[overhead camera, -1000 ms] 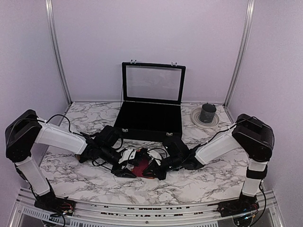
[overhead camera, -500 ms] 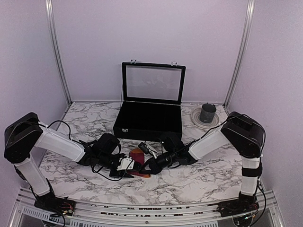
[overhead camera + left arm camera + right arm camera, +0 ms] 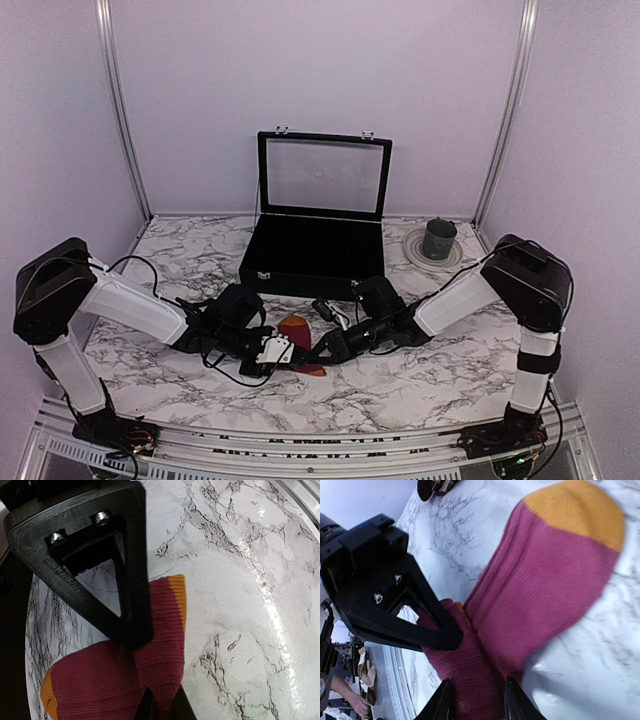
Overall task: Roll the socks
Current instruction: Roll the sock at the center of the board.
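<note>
**Reader:** Where are the socks?

**Describer:** A soft magenta-red knitted sock with orange bands [image 3: 295, 328] lies folded on the white, grey-veined marble table [image 3: 450, 370]. It is near the front, at the middle, between the two arms. One orange end lies flat on the marble, and a narrower fold of the same sock lies over the wider part. A dark brown scrap with tan markings [image 3: 436, 485] shows at the top edge of the right wrist view. It may be the other sock, but it is too cropped to tell.

**Reader:** What are the claws doing?

**Describer:** The left claw [image 3: 149, 672] is closed, pinching the narrow fold of the magenta sock between its black fingers. The right claw [image 3: 477, 700] reaches in from the other side. Its two fingertips stand apart with the same fold between them, and I cannot tell whether they press it.

**Reader:** Anything else on the table?

**Describer:** Behind the sock stands a black box with its glass-paned lid raised [image 3: 315, 258]. At the back right, a dark grey cup [image 3: 438, 238] sits on a pale round plate [image 3: 415, 258].
</note>
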